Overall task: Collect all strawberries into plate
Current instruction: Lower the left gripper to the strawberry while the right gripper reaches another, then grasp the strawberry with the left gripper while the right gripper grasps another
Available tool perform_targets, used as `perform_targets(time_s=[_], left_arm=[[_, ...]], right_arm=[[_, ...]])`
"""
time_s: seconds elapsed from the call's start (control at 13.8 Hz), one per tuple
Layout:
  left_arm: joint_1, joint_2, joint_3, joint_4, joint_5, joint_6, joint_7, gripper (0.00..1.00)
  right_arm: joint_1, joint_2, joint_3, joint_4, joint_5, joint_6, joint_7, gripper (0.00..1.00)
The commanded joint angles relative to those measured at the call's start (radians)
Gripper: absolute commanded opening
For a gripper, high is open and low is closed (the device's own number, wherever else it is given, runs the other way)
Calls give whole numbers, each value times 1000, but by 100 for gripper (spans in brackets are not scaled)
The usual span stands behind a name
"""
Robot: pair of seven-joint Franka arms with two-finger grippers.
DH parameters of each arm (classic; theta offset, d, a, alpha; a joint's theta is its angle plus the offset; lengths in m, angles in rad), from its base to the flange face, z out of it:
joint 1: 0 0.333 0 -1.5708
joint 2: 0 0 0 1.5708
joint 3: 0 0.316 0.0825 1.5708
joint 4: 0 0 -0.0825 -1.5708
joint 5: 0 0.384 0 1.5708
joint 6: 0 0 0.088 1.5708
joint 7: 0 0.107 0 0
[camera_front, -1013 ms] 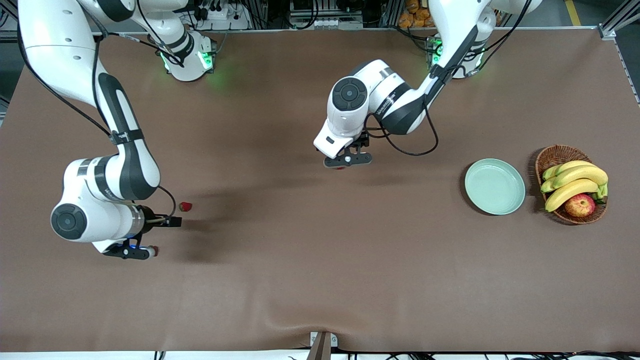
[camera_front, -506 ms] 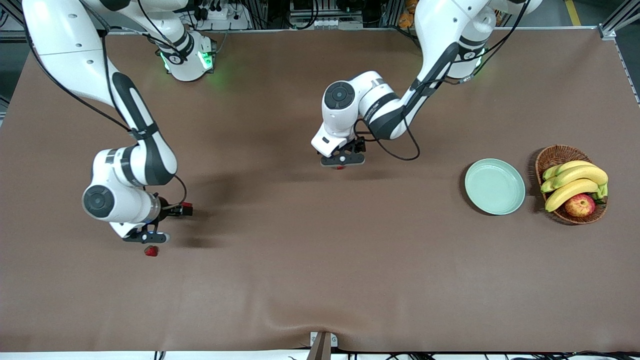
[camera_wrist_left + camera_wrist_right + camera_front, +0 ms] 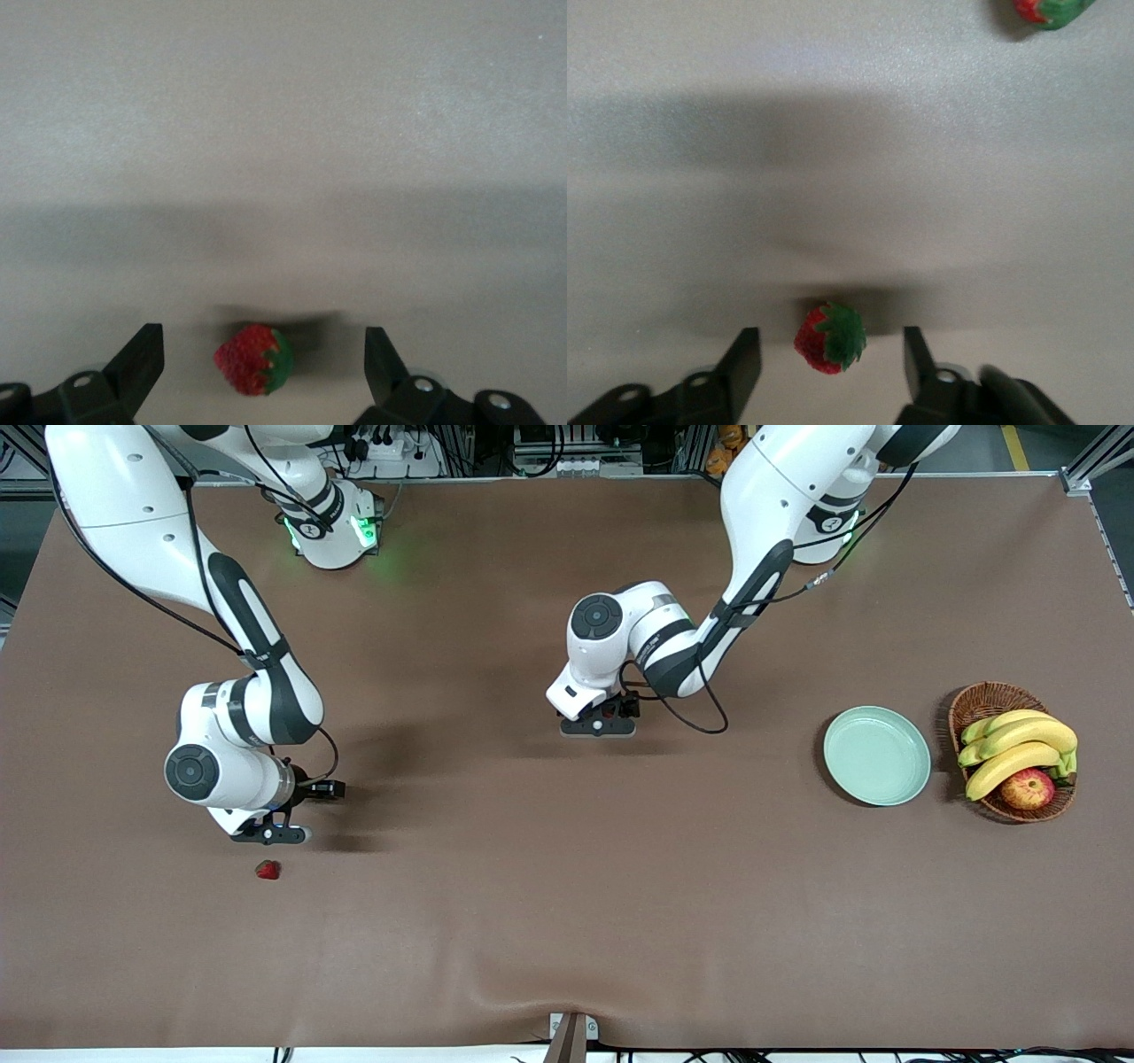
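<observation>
We find the left gripper [image 3: 598, 726] low over the middle of the table [image 3: 532, 921], its jaws spread wide. In the left wrist view 1 strawberry [image 3: 254, 358] lies on the cloth between the fingertips [image 3: 142, 354], touching neither.

The right gripper [image 3: 270, 834] is low over the table toward the right arm's end. Its jaws stand apart on either side of a 2nd strawberry [image 3: 830, 337], with a gap showing on both sides, so nothing is gripped.

A 3rd strawberry [image 3: 267, 870] lies on the cloth just beside the right gripper and nearer to the front camera.

The plate [image 3: 877, 755] sits toward the left arm's end of the table, just beside a basket [image 3: 974, 704] holding bananas [image 3: 1019, 744] and an apple [image 3: 1028, 788]. We see no berry on the plate.
</observation>
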Motion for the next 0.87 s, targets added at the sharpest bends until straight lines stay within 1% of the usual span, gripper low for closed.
perform_targets(time_s=[0.0, 0.29, 0.36, 0.51, 0.58, 0.65, 0.72, 0.8], left_arm=[[-8, 28, 2, 25, 28, 2, -18, 100], [-7, 27, 1, 14, 28, 0, -48, 100], [-5, 25, 1, 16, 26, -1, -50, 100], [1, 24, 1, 16, 28, 0, -65, 100], [2, 24, 2, 16, 26, 0, -67, 100], [5, 24, 2, 19, 26, 0, -67, 100], [10, 24, 2, 19, 26, 0, -67, 100], [14, 22, 4, 14, 28, 0, -65, 100]], right_arm=[[-5, -39, 5, -40, -22, 17, -6, 63], [-3, -16, 5, -40, -22, 69, -6, 57], [-3, -16, 5, -41, -22, 69, -6, 51], [-5, -16, 5, -41, -22, 68, -8, 43], [-5, -16, 5, -43, -22, 68, -8, 34], [-5, -14, 5, -41, -22, 68, -8, 33], [-7, -14, 5, -41, -22, 68, -8, 30], [-5, -14, 5, -43, -22, 68, -8, 22]])
